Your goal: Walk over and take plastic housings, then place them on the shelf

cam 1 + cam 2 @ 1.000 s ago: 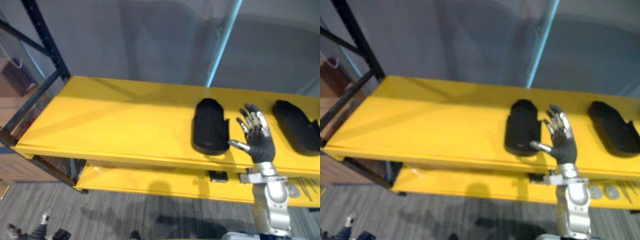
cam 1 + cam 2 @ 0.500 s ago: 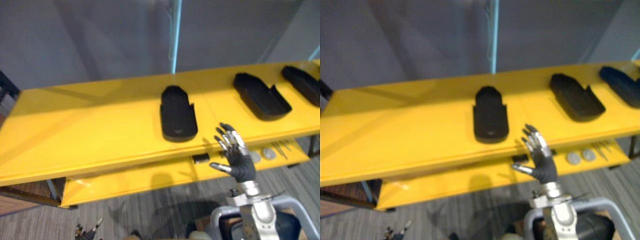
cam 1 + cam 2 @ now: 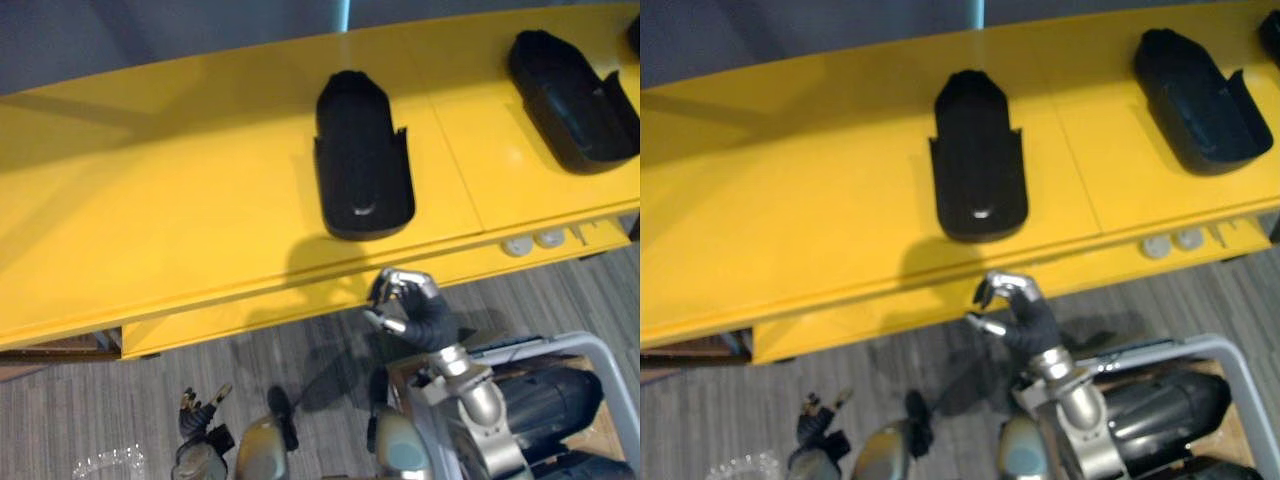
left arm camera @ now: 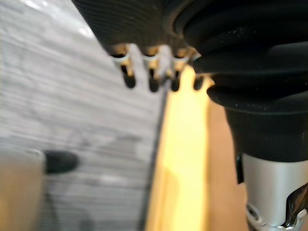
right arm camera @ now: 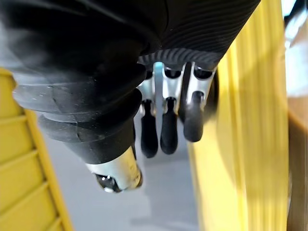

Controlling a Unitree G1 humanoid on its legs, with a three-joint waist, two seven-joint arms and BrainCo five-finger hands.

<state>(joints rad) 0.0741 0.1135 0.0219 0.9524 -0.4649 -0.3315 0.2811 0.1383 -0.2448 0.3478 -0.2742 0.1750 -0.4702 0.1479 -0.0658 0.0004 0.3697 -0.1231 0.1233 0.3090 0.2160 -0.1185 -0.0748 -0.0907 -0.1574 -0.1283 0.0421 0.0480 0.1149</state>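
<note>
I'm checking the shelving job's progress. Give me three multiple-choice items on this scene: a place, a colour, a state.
1. Where does the middle housing lie? A) on the floor B) on the yellow shelf C) in a robot hand
2. What colour are the housings? A) white B) red C) black
3. How is the right robot hand? A) curled, holding nothing B) gripping a housing C) flat on the shelf
Answers: 1 B, it rests on the top board. 2 C, the middle and the right housing are both black. 3 A, its fingers curl below the shelf edge.
</note>
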